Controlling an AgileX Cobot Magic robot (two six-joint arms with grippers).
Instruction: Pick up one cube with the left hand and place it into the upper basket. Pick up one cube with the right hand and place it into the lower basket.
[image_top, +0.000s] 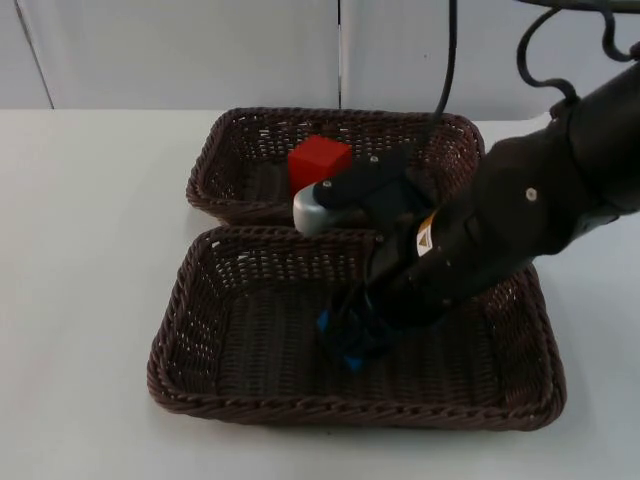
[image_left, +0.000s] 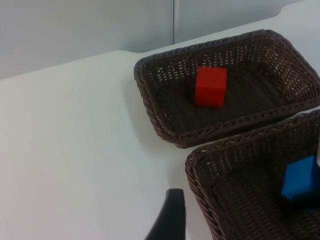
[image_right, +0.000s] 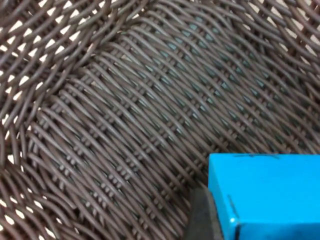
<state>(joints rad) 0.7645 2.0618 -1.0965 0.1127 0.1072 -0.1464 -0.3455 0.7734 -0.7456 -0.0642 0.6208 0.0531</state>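
Right gripper (image_top: 350, 340) pinches the blue cube (image_right: 265, 195) low inside the lower basket (image_top: 200, 390); red cube (image_top: 318, 163) sits in the upper basket (image_top: 215, 150). Risk: cube tips or sticks to a finger on release. Arm hides contact with the weave; left gripper is partly open.

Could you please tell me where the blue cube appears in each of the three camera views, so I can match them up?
Top view: the blue cube sits low in the lower basket, partly hidden under the right gripper.
Left wrist view: the blue cube lies inside the lower basket.
Right wrist view: the blue cube is close above the wicker floor.
Shared landmark: the lower basket's brown weave.
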